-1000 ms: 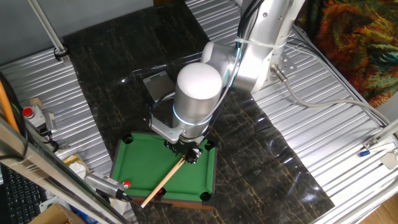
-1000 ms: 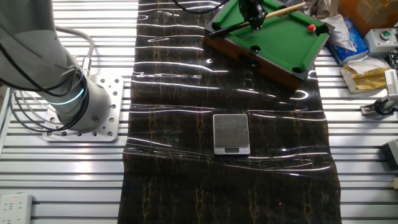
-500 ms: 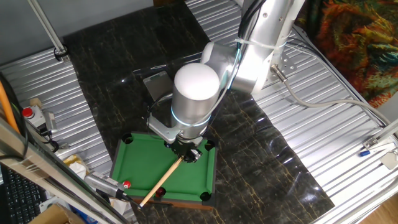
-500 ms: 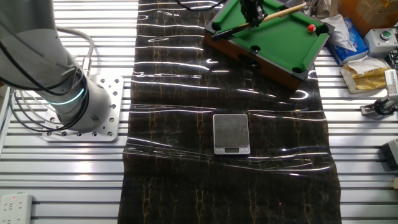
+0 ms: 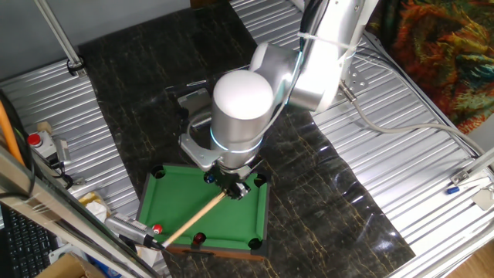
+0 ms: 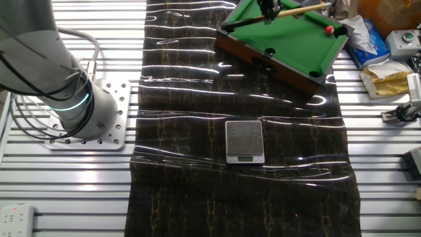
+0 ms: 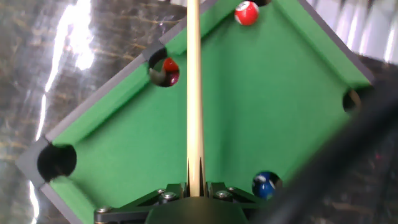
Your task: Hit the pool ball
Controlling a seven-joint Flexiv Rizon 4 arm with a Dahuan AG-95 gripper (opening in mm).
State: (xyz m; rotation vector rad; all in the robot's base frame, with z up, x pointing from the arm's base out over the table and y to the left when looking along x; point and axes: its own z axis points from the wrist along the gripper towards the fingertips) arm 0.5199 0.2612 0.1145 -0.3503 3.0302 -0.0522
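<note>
The pool ball (image 7: 247, 12) is small, bright red with a white spot, and lies near a corner pocket of the green toy table (image 7: 273, 99). It also shows in one fixed view (image 5: 157, 229) and the other fixed view (image 6: 329, 29). My gripper (image 7: 194, 186) is shut on a wooden cue stick (image 7: 194, 93) that points across the felt. In the hand view the cue passes left of the red ball without touching it. The gripper (image 5: 231, 188) hangs over the table's near end, and shows at the top of the other fixed view (image 6: 268, 8).
A blue ball (image 7: 266, 185) lies close to my gripper on the right. A darker maroon ball (image 7: 168, 68) sits in a side pocket left of the cue. A small scale (image 6: 245, 140) lies on the dark mat. Clutter (image 6: 385, 62) stands beyond the toy table.
My gripper has turned and shifted slightly, and the cue's far end has swung towards the red ball's side of the table. The balls have not moved.
</note>
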